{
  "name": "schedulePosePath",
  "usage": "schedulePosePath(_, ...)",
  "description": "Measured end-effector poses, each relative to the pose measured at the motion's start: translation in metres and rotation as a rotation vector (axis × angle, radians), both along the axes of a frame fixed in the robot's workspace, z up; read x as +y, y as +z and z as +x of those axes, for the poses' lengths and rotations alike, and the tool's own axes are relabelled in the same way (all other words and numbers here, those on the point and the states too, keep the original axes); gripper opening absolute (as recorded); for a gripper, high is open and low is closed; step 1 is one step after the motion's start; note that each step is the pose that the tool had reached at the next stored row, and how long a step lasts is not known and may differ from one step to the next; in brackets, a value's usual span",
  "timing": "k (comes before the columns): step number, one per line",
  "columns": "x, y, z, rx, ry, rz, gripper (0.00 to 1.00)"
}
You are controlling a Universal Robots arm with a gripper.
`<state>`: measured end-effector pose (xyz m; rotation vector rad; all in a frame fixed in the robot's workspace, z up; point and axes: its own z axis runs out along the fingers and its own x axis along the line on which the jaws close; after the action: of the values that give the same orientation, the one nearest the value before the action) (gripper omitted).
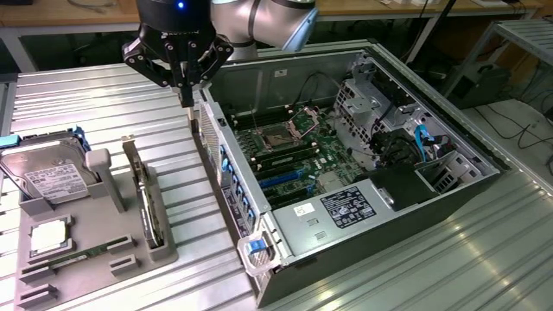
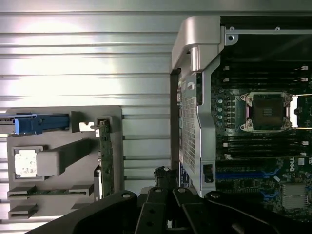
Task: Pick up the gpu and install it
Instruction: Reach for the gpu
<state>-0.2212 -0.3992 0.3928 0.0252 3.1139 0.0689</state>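
Observation:
The gpu (image 1: 144,197) stands on edge in a slot of the grey holder tray (image 1: 95,223), with its silver bracket at the far end. In the wrist view the gpu (image 2: 105,158) shows as a thin green strip. My gripper (image 1: 184,91) hangs by the far end of the left wall of the open computer case (image 1: 226,162), up and to the exterior view's right of the card. Its fingers meet at a point with nothing held between them. The gripper (image 2: 165,191) appears as dark linkages over the case wall. The motherboard (image 1: 289,146), with its blue slots (image 1: 281,183), lies bare inside the case.
A silver hard drive (image 1: 45,173) with a white label stands at the tray's far left. A CPU (image 1: 50,236) and a RAM stick (image 1: 62,260) lie in the tray's front. The case holds cables and a drive cage (image 1: 380,110). The ribbed metal table (image 1: 112,103) surrounds everything.

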Motion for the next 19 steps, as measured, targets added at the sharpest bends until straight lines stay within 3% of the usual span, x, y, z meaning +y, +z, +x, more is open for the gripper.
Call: schedulePosePath(19, 0.0000, -0.0002, -0.011, 0.0001, 0.000, 0.0000, 0.11)
